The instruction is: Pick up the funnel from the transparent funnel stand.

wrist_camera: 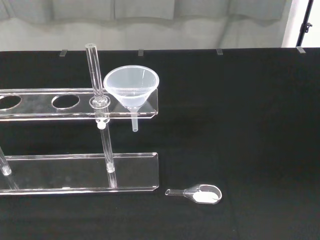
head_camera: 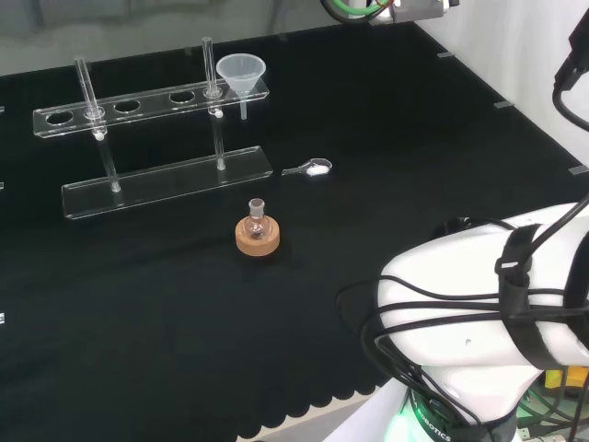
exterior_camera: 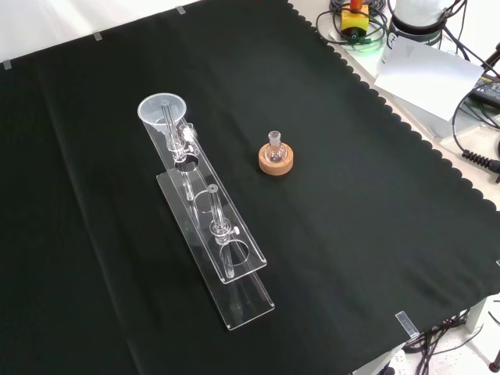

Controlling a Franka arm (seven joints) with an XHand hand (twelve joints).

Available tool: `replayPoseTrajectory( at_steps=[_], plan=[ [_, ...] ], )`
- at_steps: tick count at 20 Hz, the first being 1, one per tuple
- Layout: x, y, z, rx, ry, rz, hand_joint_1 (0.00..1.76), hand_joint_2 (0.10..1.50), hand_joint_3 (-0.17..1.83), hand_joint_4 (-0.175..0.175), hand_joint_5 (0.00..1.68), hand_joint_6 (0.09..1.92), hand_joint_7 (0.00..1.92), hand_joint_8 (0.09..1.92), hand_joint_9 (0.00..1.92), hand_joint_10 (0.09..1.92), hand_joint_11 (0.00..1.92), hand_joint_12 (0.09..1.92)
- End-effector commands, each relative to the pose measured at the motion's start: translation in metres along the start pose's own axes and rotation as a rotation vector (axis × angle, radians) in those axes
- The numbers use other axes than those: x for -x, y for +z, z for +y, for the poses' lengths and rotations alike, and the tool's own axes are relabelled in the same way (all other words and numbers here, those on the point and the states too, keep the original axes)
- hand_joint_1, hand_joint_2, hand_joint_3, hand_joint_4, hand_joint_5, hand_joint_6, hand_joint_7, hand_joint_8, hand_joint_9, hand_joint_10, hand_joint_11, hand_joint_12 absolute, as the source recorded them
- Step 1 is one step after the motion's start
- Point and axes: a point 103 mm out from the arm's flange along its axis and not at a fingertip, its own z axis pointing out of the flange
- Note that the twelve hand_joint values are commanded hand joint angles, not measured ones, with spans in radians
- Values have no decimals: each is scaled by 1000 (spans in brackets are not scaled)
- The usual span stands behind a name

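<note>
A clear plastic funnel (head_camera: 241,74) sits upright in the end hole of the transparent funnel stand (head_camera: 156,101), at the stand's right end in the head view. The front view has the funnel (exterior_camera: 162,111) at the far end of the stand (exterior_camera: 226,258). From the wrist, the funnel (wrist_camera: 131,89) rests in the stand's upper bar (wrist_camera: 75,102), with its stem hanging below the bar. The arm's white links (head_camera: 479,295) fill the lower right of the head view.
A small round flask on a cork ring (head_camera: 257,236) stands in front of the stand; the front view places the flask on its ring (exterior_camera: 276,158) right of the stand. A small clear scoop with white powder (head_camera: 311,168) lies by the stand's base. Cables lie off the cloth's edge (exterior_camera: 367,31).
</note>
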Motion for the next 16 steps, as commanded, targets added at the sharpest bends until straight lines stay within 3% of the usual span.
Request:
replayPoseTrajectory(
  at_steps=[1,6,10,16],
  plan=[
    [1,0,0,11,0,-10,91,1155,425,-28,340,87,33,559,231,615,67,1354],
    [15,1,1,15,7,4,1,1223,385,-18,311,87,0,487,168,620,17,1351],
    [4,3,4,9,22,-6,0,1226,380,-17,309,87,0,482,165,621,14,1351],
    [9,14,16,2,57,3,0,1229,376,-17,312,87,0,480,165,623,12,1351]
  ],
)
